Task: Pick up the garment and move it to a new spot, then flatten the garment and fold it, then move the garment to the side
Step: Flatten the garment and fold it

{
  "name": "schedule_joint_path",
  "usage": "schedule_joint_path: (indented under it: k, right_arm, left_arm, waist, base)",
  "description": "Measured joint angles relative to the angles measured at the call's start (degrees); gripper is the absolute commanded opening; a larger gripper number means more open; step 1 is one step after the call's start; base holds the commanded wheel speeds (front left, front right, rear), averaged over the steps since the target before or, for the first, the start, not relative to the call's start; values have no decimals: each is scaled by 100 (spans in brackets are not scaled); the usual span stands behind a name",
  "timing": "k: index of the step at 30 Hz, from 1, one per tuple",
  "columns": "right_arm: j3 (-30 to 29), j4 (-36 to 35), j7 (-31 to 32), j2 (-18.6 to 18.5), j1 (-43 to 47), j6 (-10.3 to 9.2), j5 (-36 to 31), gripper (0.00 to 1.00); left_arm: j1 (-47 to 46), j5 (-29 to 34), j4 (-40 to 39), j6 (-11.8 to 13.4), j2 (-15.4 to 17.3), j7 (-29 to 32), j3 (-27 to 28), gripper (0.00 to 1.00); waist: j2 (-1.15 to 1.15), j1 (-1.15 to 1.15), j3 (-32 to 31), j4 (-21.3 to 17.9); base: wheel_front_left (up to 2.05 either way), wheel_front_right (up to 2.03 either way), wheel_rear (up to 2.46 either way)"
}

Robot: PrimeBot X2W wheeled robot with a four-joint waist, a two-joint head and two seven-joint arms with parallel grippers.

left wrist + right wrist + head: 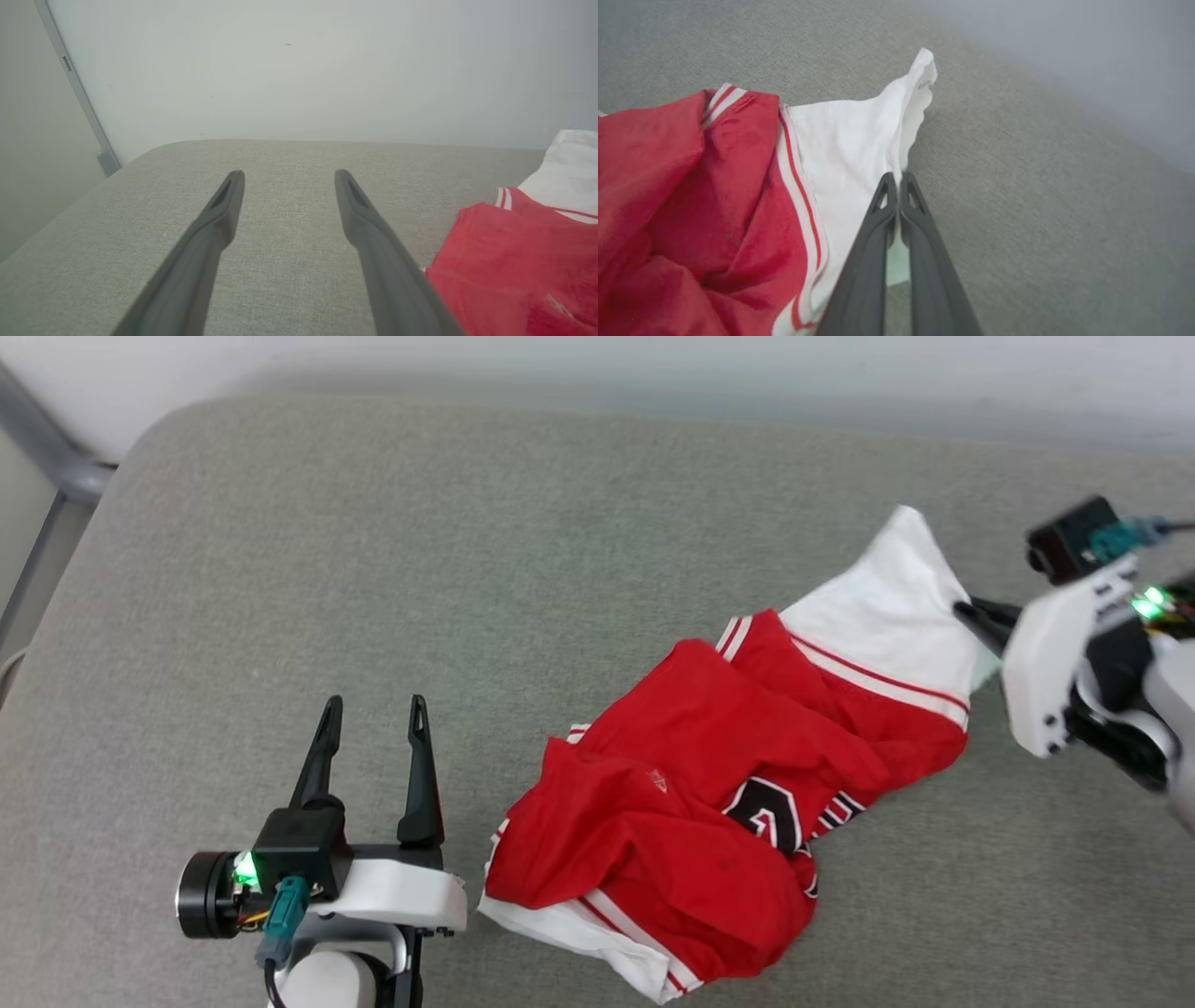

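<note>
Trouble looked most likely at the two ends of the garment, which lay crumpled right of centre on the padded grey surface. At its left, the red bulk and the near white sleeve sat loose with nothing holding them. If the shirt were lifted by one point, that heap would probably drag, twist and bunch further. At the right, the hold was only on the thin edge of the far white sleeve. A quick pull might slide the soft cloth out, or stretch the sleeve while the body stayed behind.

The left pincer stood over bare surface just left of the garment. Its fingers were spread wide, holding and touching nothing, and the left wrist view showed the gap between them empty. The right pincer was closed tight, its tips together on the sleeve's edge, with pale cloth showing between the fingers lower down.
</note>
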Motion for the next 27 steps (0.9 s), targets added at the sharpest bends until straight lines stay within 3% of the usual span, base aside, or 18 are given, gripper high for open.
schedule_joint_path:
  k: [12, 26, 27]
  right_arm:
    - [-923, 44, -831, -844, 1789, 1, 803, 0]
    - [-1878, 604, -1270, -983, 3986, 0, 1338, 0]
    - [-1930, 611, -1294, -925, 4022, 0, 1348, 24]
  left_arm:
    - [336, 18, -7, -14, -1, 0, 145, 100]
    - [499, 62, 11, -76, -2, 0, 200, 100]
    - [516, 66, 12, -76, 0, 0, 218, 100]
  waist:
    - [0, 0, -462, -389]
    - [0, -1, -700, -487]
    - [0, -1, -714, -499]
  base:
    - [0, 0, 0]
    - [0, 0, 0]
    - [0, 0, 0]
